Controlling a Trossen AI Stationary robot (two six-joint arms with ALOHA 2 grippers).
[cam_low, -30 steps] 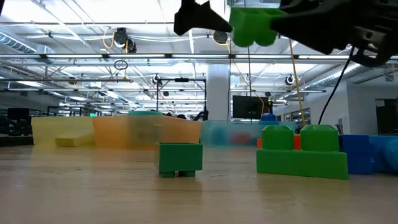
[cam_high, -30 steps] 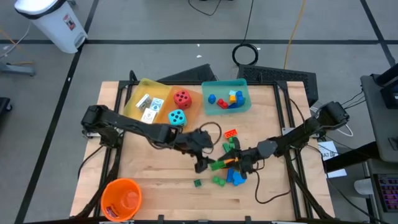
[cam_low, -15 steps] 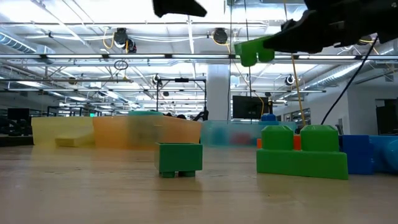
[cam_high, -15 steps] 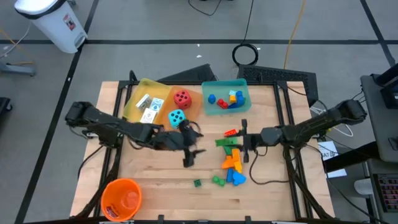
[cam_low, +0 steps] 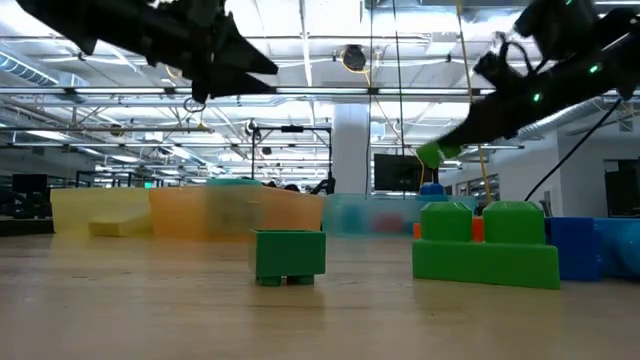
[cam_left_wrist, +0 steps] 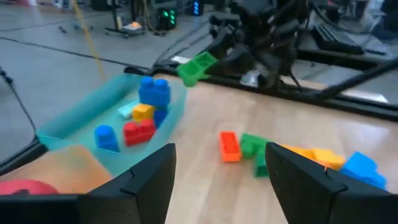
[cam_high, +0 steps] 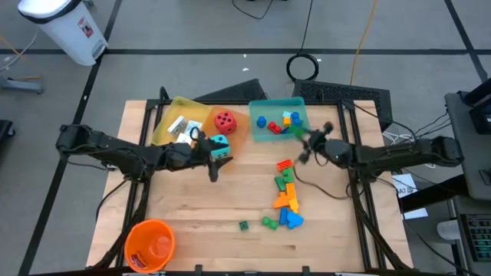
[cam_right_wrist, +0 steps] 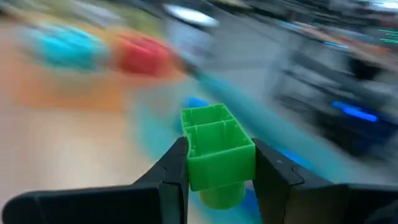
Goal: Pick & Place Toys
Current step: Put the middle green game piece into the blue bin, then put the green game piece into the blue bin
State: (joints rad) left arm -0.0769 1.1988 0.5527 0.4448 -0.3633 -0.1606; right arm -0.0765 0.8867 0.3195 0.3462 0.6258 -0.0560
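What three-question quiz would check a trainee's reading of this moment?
1. True or false: the right gripper is empty.
2. Which tray holds the red die: A yellow, B orange, C teal?
3. What colour is the bucket?

Key: 1 false, it is clamping a green brick near the teal tray. 2 B. 3 orange.

- Bright, even overhead light is falling on the worktop (cam_high: 192, 207) in the high view, leaving only soft, short shadows.
- In the low view, ceiling lights are glaring at the top of the frame, and the arms are showing as dark silhouettes against them.
- The right wrist view is smearing heavily with motion; only the green brick (cam_right_wrist: 216, 153) is staying sharp.
- The left wrist view's upper background is blurring.
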